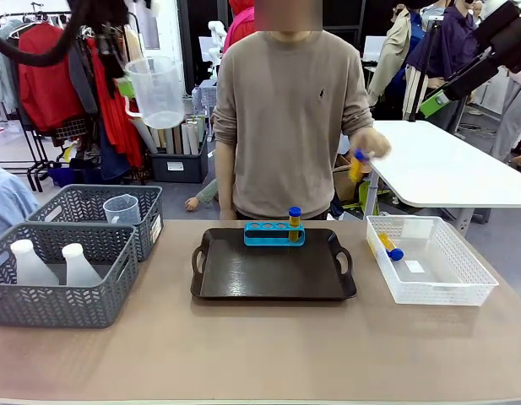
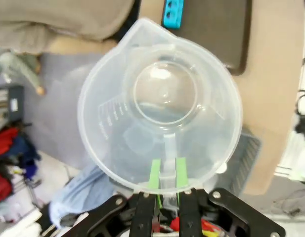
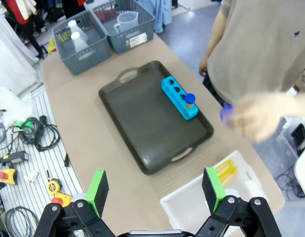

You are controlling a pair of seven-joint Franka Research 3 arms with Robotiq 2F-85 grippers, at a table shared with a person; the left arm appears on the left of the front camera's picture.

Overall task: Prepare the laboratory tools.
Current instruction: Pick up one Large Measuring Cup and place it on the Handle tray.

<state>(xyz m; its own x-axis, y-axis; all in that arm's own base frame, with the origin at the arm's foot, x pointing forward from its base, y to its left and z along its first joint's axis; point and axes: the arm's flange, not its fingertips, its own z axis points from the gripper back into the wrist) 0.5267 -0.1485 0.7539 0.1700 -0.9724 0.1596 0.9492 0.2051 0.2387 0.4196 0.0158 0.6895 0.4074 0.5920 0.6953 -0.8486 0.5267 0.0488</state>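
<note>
Near left, conical flasks [image 1: 29, 263] sit in a grey basket [image 1: 57, 308]. Left hand [image 2: 166, 180] clamps the beaker [image 1: 156, 89] handle, high at far left; right hand [image 3: 154, 190] gapes wide, empty. One tube [image 1: 295, 221] stands in the rack [image 1: 274, 234].

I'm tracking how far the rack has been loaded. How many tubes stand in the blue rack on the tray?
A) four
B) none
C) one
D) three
C: a single yellow blue-capped tube stands in the end hole of the blue rack on the tray. The rack's other three holes are empty.
</note>
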